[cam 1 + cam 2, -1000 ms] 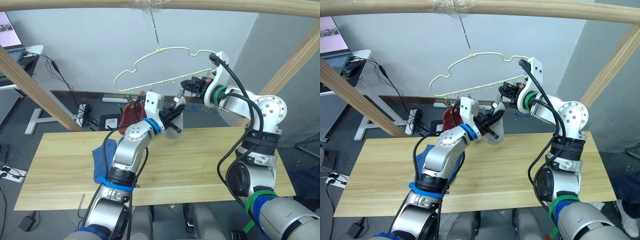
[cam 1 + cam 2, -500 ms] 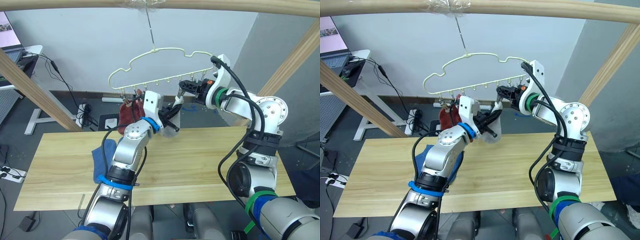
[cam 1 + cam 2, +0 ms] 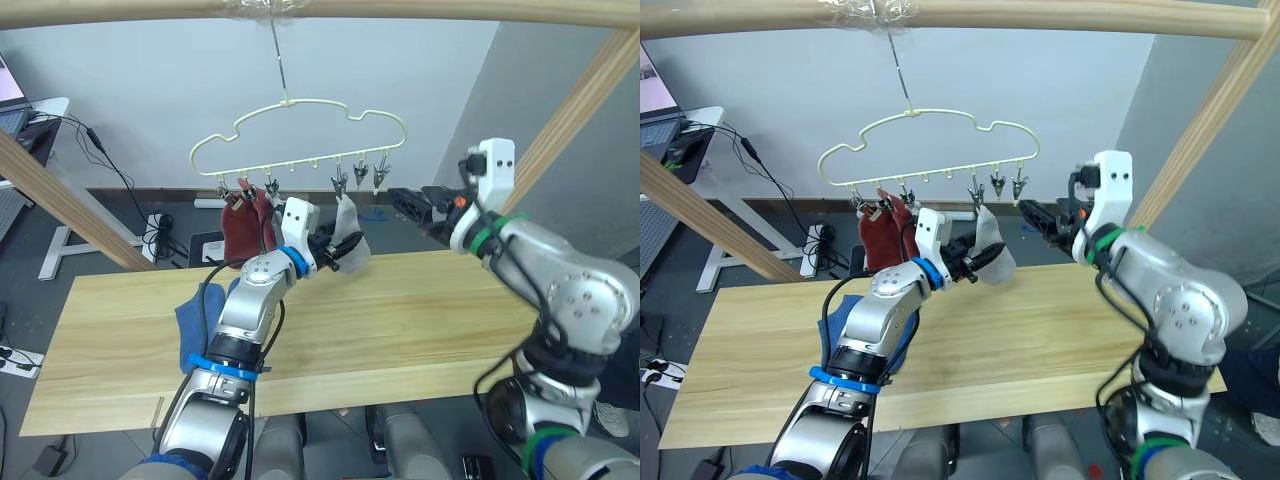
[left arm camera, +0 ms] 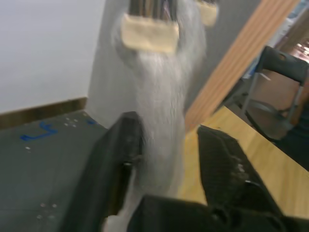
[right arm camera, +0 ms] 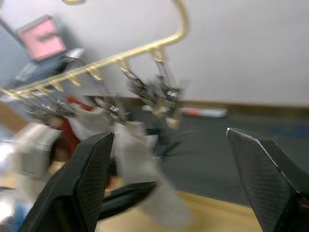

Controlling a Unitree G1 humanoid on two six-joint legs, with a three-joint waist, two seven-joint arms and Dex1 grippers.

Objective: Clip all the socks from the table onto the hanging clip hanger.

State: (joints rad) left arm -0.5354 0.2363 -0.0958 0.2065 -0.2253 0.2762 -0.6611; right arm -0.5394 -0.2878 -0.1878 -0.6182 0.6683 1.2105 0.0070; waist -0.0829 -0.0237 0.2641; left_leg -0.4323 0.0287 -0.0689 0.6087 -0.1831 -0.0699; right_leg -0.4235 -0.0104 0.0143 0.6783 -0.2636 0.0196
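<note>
A long desk (image 3: 400, 330) of light wood planks is seen below a frame of round wooden poles (image 3: 320, 8). From the top pole a pale-yellow clip hanger (image 3: 300, 140) is hung by its hook, with a row of small metal clips along its lower wire.

Two rust red socks (image 3: 245, 225) are clipped side by side at the hanger's left end. A light grey sock (image 3: 346, 232) is held by a clip nearer the middle and hangs down just above the desk's far edge. Two blue socks (image 3: 200, 325) are lying in a heap on the left part of the desk, partly hidden behind the left arm.

The left pincer (image 3: 340, 250) is raised at the grey sock. In the left wrist view the grey sock (image 4: 154, 111) is seen running down between the two black fingers (image 4: 118, 164); the fingers are opening around the sock's lower part.

The right pincer (image 3: 410, 203) is held in the air to the right of the hanger, close to the rightmost clips, with nothing in it. In the right wrist view its fingers (image 5: 82, 183) are spread wide, so it is open.
</note>
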